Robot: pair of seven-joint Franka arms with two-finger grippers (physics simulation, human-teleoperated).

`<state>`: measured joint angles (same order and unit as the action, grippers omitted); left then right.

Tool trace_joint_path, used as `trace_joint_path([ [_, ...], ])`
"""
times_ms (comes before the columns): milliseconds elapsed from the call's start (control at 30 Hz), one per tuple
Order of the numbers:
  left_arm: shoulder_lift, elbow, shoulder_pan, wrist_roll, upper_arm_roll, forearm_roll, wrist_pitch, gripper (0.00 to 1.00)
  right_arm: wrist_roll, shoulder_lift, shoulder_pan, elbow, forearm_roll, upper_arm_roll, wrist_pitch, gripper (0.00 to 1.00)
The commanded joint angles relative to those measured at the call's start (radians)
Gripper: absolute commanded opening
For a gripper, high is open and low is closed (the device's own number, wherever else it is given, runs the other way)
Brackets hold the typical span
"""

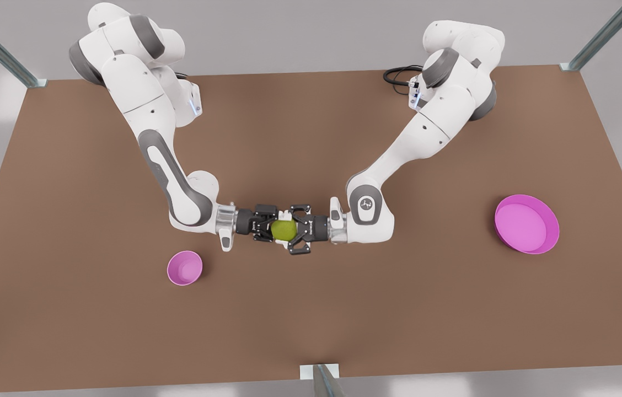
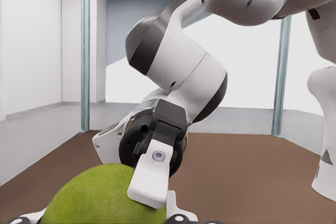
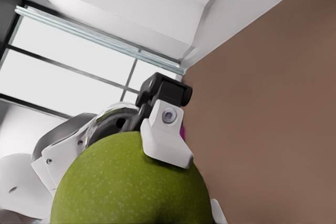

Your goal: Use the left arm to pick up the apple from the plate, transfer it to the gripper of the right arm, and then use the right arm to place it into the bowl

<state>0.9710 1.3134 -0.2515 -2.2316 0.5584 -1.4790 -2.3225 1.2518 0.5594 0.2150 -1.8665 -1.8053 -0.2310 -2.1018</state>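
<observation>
The yellowish-green apple (image 1: pixel 283 230) hangs above the table's middle, between two grippers that meet head-on. My left gripper (image 1: pixel 290 230) reaches in from the front view's right and is shut on the apple (image 2: pixel 94 198). From the front view's left comes my right gripper (image 1: pixel 277 228), which is also shut on the apple (image 3: pixel 126 182). One white finger of the right gripper (image 2: pixel 152 179) presses on the fruit, and so does a finger of the left gripper (image 3: pixel 167 135). The magenta plate (image 1: pixel 526 223) lies empty at the front view's right. The small pink bowl (image 1: pixel 185 267) stands empty below the right arm's wrist.
Brown table (image 1: pixel 311 309) with metal frame posts at the corners (image 1: pixel 570 66) and one at the near edge (image 1: pixel 319 375). A black cable (image 1: pixel 399 74) lies by the left arm's base. A sliver of the plate (image 3: pixel 182 129) peeks out behind the left gripper.
</observation>
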Motion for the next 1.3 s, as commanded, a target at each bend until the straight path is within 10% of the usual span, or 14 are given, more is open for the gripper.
trace_joint_path([
  [0, 0.0, 0.0, 0.0, -0.008, 0.002, 0.003, 0.006, 0.91, 0.055, -0.001, 0.0, 0.003, 0.001, -0.001, -0.007, 0.86],
  [800, -0.006, 0.01, 0.064, 0.001, -0.006, 0.037, 0.041, 0.99, 0.058, -0.003, -0.155, -0.008, 0.198, 0.001, 0.094, 0.84],
  [1133, -0.54, -0.006, 0.552, 1.444, -0.002, 1.821, 0.825, 1.0, 0.005, 0.034, -0.384, 0.13, 0.652, 0.025, 0.218, 0.83],
  [1233, -0.626, -0.014, 0.58, 1.903, -0.009, 1.827, 0.896, 1.0, 0.003, 0.033, -0.388, 0.145, 0.741, 0.061, 0.218, 0.83],
  [1267, -0.715, 0.021, 0.413, 2.015, -0.262, 1.719, 0.888, 1.0, 0.001, 0.034, -0.404, 0.156, 0.774, 0.061, 0.218, 0.83],
])
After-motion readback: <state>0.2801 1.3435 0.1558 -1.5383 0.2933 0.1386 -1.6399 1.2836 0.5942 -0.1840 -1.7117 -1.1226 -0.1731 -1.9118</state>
